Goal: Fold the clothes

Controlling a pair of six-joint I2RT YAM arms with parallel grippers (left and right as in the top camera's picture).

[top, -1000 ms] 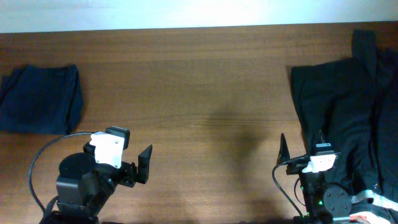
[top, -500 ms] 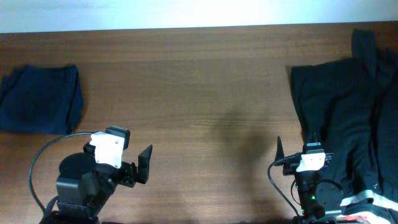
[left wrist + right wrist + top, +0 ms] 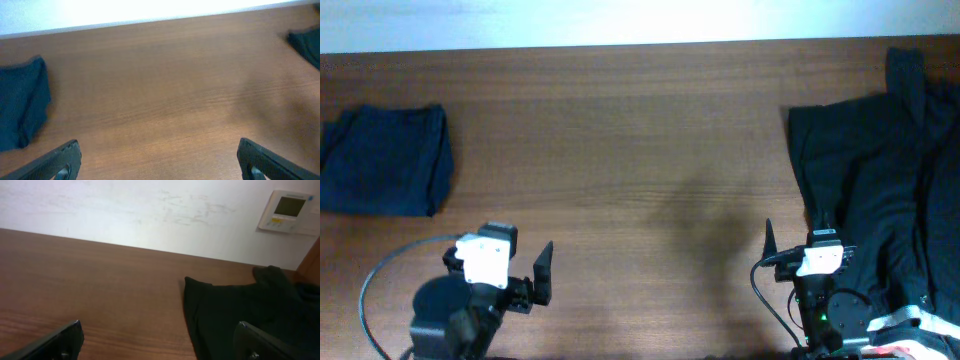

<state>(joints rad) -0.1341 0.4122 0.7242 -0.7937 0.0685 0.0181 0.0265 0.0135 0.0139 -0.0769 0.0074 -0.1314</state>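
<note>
A black garment (image 3: 880, 170) lies spread and rumpled on the right side of the wooden table; it also shows in the right wrist view (image 3: 235, 315). A folded dark blue garment (image 3: 382, 160) lies at the far left, also in the left wrist view (image 3: 20, 110). My left gripper (image 3: 535, 275) is open and empty near the front left. My right gripper (image 3: 795, 240) is open and empty at the front right, beside the black garment's left edge. In the wrist views both jaws (image 3: 157, 157) (image 3: 160, 340) stand wide apart with nothing between them.
The wooden table (image 3: 640, 150) runs to a white wall at the back. A wall thermostat (image 3: 289, 211) shows in the right wrist view. A corner of the black garment (image 3: 306, 40) shows at the right of the left wrist view.
My left arm has drawn back toward the front edge and shifted slightly left. My right gripper moved slightly left at first and has since held still. The garments have not moved.
</note>
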